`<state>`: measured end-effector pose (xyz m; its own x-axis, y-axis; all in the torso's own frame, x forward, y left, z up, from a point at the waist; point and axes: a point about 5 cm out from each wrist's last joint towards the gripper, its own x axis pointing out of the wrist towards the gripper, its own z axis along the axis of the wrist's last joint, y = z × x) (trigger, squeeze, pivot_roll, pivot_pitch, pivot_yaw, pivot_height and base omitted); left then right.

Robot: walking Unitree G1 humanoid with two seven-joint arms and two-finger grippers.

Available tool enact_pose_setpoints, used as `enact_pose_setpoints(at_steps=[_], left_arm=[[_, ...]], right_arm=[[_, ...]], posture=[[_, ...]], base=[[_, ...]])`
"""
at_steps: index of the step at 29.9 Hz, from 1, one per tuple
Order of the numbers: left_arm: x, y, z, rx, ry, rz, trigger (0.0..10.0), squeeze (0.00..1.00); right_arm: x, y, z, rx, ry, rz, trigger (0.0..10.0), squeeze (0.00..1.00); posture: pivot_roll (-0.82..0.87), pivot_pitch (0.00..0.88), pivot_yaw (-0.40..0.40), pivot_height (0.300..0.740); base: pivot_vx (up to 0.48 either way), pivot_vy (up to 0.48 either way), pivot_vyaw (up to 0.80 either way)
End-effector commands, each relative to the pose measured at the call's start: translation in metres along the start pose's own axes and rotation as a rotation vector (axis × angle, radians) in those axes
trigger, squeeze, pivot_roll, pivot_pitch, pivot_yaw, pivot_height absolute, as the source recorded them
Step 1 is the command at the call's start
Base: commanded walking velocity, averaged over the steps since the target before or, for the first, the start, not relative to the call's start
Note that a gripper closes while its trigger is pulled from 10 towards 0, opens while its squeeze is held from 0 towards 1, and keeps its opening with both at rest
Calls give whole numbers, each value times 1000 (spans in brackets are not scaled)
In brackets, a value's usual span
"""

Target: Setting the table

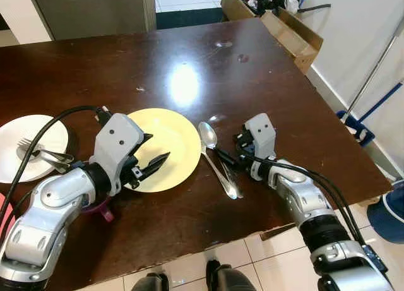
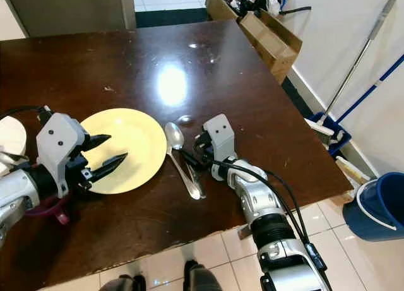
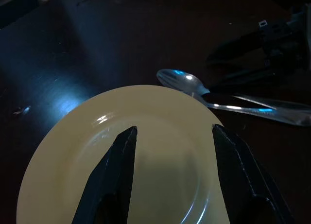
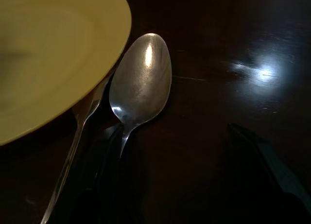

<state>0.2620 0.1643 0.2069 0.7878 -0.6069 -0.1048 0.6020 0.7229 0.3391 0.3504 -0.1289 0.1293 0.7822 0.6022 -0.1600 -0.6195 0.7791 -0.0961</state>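
- So the yellow plate (image 1: 161, 147) sits on the dark wooden table (image 1: 252, 83), toward the near edge, roughly mid-width.
- Left gripper (image 1: 150, 154) hovers over the plate's near-left part with its two black fingers (image 3: 114, 170) spread wide apart, nothing between them. In the left wrist view both fingers sit over the plate's surface; can't tell if the tips touch it.
- The spoon (image 1: 216, 158) lies on the table just beside the plate's right rim, bowl pointing toward the far edge, handle running back toward the near edge.
- In the right wrist view there's a second thin metal handle (image 4: 77, 136) alongside the spoon's, tucked close to the plate's rim. Can't make out what kind of utensil it is.
- Right gripper (image 1: 235, 158) is down low at the table right next to the spoon's handle. Its fingers look spread, one on either side of the handle area in the right wrist view, not pinching anything as far as I can see, though that view is pretty dark.
- Over by the table's left edge is a white plate (image 1: 31, 146) with a fork (image 1: 41, 153) resting on it.
- Something pinkish-purple (image 1: 101, 209) peeks out from under the left arm near the near edge, too hidden to name.
- A cardboard box (image 1: 287, 29) stands past the far right corner, and a blue bucket (image 2: 379, 206) and mop handles (image 2: 356, 64) are on the floor along the right-hand wall.
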Motion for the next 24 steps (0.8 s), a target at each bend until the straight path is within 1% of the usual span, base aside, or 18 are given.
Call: enact_pose_setpoints(at_steps=[1, 2, 7, 16, 20, 23, 24], left_arm=[[-1, -5, -3, -7, 13, -12, 10000, 0], [0, -7, -3, -9, 11, -11, 10000, 0], [2, -9, -4, -18, 10, -15, 10000, 0], [3, -11, -4, -25, 6, -17, 10000, 0], [4, -12, -4, -26, 6, -17, 10000, 0], [5, -14, -5, -32, 4, -18, 10000, 0], [5, -14, -5, -32, 4, -18, 10000, 0]], right_arm=[[-1, 9, -18, 19, 56, 30, 10000, 0], [0, 11, -15, 1, 33, 37, 10000, 0], [1, 9, -4, -13, -3, 24, 10000, 0], [1, 14, -1, -8, -17, 47, 10000, 0], [0, 16, -5, -14, 1, 61, 10000, 0], [-5, 32, -21, -36, 83, 155, 10000, 0], [-5, 33, -24, -39, 100, 152, 10000, 0]], posture=[[5, 173, 17, 740], [2, 173, 14, 740], [-11, 171, 12, 740], [-14, 169, 8, 740], [-23, 170, 4, 740], [-26, 168, 3, 740], [-31, 166, 2, 740]], base=[[0, 0, 0], [0, 0, 0], [0, 0, 0], [0, 0, 0], [0, 0, 0], [0, 0, 0], [0, 0, 0]])
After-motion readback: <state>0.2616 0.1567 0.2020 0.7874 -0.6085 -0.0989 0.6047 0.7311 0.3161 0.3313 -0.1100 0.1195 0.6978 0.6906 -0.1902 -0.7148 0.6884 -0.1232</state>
